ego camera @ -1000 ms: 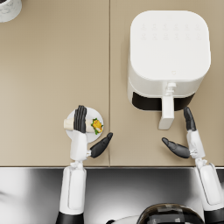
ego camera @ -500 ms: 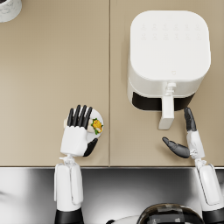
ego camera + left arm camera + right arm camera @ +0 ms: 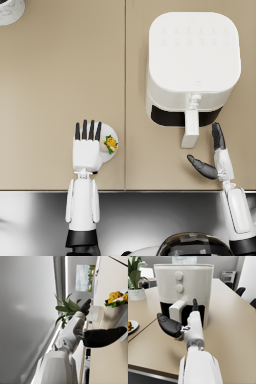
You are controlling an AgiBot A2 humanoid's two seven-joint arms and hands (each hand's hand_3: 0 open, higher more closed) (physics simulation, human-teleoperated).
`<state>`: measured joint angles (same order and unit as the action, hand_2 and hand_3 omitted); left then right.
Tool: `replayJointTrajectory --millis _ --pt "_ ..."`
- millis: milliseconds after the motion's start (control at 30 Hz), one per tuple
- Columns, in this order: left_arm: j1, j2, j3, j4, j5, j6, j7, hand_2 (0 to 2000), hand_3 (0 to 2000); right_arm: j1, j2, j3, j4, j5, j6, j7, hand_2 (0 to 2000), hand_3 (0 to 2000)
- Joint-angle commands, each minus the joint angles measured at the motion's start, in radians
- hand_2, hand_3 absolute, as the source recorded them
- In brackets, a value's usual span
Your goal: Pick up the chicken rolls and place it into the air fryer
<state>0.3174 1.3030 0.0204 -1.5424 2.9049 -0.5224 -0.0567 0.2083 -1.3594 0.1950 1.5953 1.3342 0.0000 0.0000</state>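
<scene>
The chicken rolls [image 3: 111, 144], yellow with green leaves, lie on a small white plate [image 3: 113, 133] near the table's front edge; they also show in the left wrist view [image 3: 115, 296]. My left hand [image 3: 87, 149] is flat with straight fingers over the plate's left side and holds nothing. Its thumb [image 3: 105, 337] lies along the plate's rim [image 3: 124, 321]. The white air fryer [image 3: 192, 65] stands at the right, its handle [image 3: 190, 128] pointing toward me over a dark front opening. My right hand [image 3: 212, 159] is open just right of the handle, touching nothing [image 3: 181, 323].
A marble plant pot [image 3: 10, 10] stands at the table's far left corner; its plant [image 3: 134, 269] shows in the right wrist view. The table's front edge runs just below both hands, with a steel surface [image 3: 150, 220] beyond it. A seam in the table [image 3: 125, 90] runs between plate and fryer.
My left hand has turned from a thumb-out pose to lying flat over the plate, fingers spread apart. The plate, the fryer and my right hand have stayed put.
</scene>
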Motion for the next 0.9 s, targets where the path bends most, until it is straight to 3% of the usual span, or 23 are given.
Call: replayJointTrajectory --millis 33,433,467,500,633,733,867,900 --pt "0.050 0.009 0.006 0.063 0.004 0.000 0.000 0 0 0.010 -0.006 -0.002 -0.025 0.000 0.000 0.000 0 0" --pt "0.112 0.017 0.057 0.272 0.015 0.051 -0.014 0 0 0.024 -0.033 -0.010 -0.076 0.000 0.000 0.000 0 0" --pt "0.118 0.017 0.063 0.292 0.016 0.055 -0.029 1361 327 0.026 -0.035 -0.010 -0.090 0.000 0.000 0.000 0 0" --pt "0.122 0.016 0.067 0.301 0.016 0.053 -0.038 2000 653 0.027 -0.037 -0.014 -0.101 0.000 0.000 0.000 0 0" --pt "0.120 0.007 0.090 0.286 0.017 0.146 -0.037 2000 1960 0.055 -0.053 0.001 -0.226 0.000 0.000 0.000 0 0" --pt "0.116 0.007 0.089 0.199 0.016 0.359 0.015 2000 2000 0.104 -0.073 0.025 -0.354 0.000 0.000 0.000 0 0" --pt "0.126 0.017 0.084 0.106 0.016 0.459 0.045 2000 2000 0.153 -0.096 0.038 -0.468 0.000 0.000 0.000 0 0" --pt "0.128 0.019 0.083 0.092 0.015 0.466 0.048 2000 2000 0.163 -0.100 0.043 -0.484 0.000 -0.004 0.026 0 0"
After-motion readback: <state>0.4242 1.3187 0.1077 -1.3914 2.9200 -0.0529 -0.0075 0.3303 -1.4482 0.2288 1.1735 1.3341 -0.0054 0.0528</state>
